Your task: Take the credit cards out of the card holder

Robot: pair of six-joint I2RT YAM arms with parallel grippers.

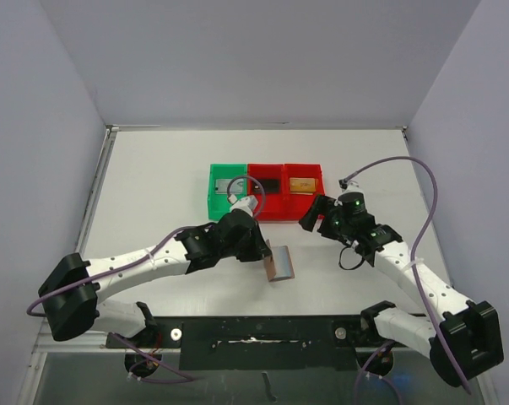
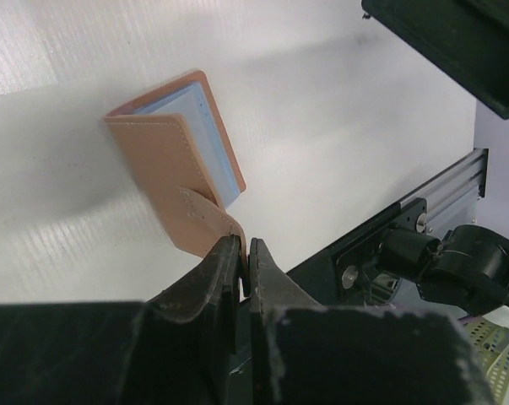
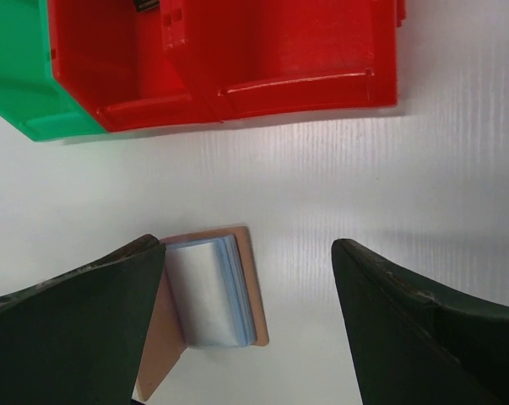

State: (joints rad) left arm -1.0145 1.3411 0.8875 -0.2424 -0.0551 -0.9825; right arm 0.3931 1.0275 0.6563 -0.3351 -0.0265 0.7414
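Card holder [image 1: 279, 261] stands part-open on the white table [image 1: 161, 169], centre of the top view, below the red bins [image 1: 284, 204], with blue lining showing. Left gripper [image 2: 244, 253] has its jaws pinching the holder's tab [image 2: 205, 215]. Right gripper [image 3: 247, 253] has its jaws spread wide and holds nothing.

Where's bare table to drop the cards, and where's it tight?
Free: the table left of the green bin, and the strip between the red bins and back wall. Tight: between those bins and the card holder, where the left gripper pinches its tab and the open right gripper hovers.
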